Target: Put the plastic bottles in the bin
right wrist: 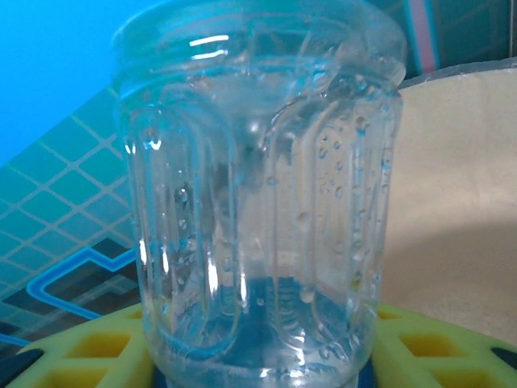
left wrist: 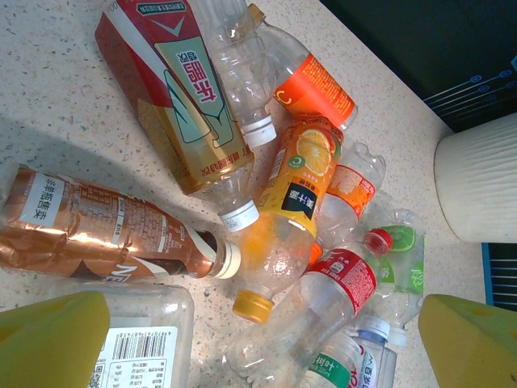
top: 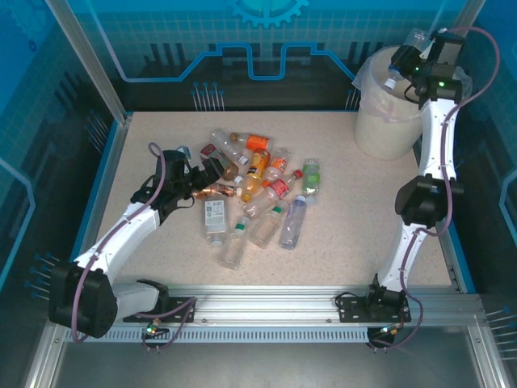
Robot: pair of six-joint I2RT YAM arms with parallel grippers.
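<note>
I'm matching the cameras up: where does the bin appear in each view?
Top external: the bin at the far right corner of the table.
Left wrist: the bin's white wall at the right edge, mid-height.
Right wrist: the bin's cream wall on the right, behind the clear bottle.
Shared landmark: the green-labelled bottle, top and left wrist views.

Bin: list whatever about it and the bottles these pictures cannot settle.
- Top external: the bin interior sits behind the right gripper and arm, so its contents cannot be told.
- Right wrist: the clear bottle at the lens blocks what lies behind; the bottom edge cuts off its lower end.
- Left wrist: the barcode-labelled bottle is cut by the bottom edge and a yellow finger.
- Top external: labels in the pile are too small to read.
</note>
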